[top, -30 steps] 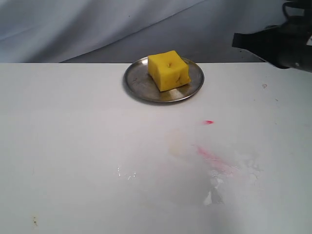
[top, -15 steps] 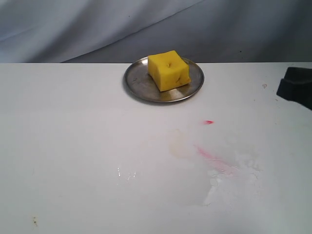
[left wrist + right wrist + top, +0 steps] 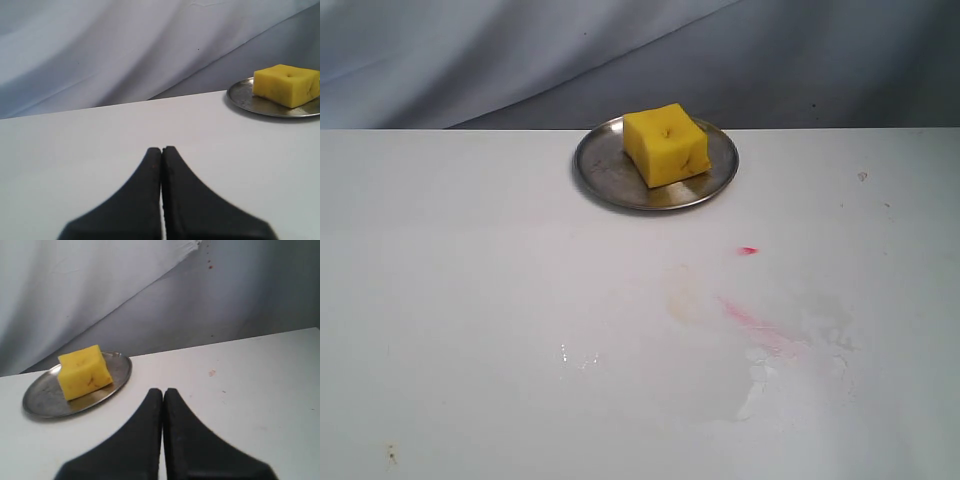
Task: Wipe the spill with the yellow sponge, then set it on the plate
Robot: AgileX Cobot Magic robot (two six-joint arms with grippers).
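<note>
Two sets of jaws, one entry each. Left jaws, seen from the left wrist view: black fingers clenched tip to tip along a thin seam, with nothing between them, held above bare table (image 3: 470, 280). Right jaws, seen from the right wrist view: likewise clenched on nothing, tips meeting over the white surface and pointing toward the far edge.

Yellow sponge (image 3: 665, 145): sits on the plate (image 3: 605, 175), flat on its base, toward the right half of the dish. Small dark dent on its top face. Bare brushed metal shows to its left, and a thin crescent in front.

Plate: round, silver, raised rim, at the far edge of the table near the middle, just in front of a grey draped cloth (image 3: 520, 60).

Spill (image 3: 682, 300): faint pale beige patch on the table, well apart from the plate, nearer the camera and slightly right of centre. Its edges are hard to trace.

Thin red streak (image 3: 755, 322): just beside the spill on its right, slanting down and away from it. Small red dot (image 3: 748, 250): between the plate and the streak, touching neither.

Wet glints (image 3: 580, 355): left of the spill and nearer the camera. A larger shiny smear (image 3: 752, 395) lies below the red streak.

Small grey speck (image 3: 862, 176): far right, level with the plate.
</note>
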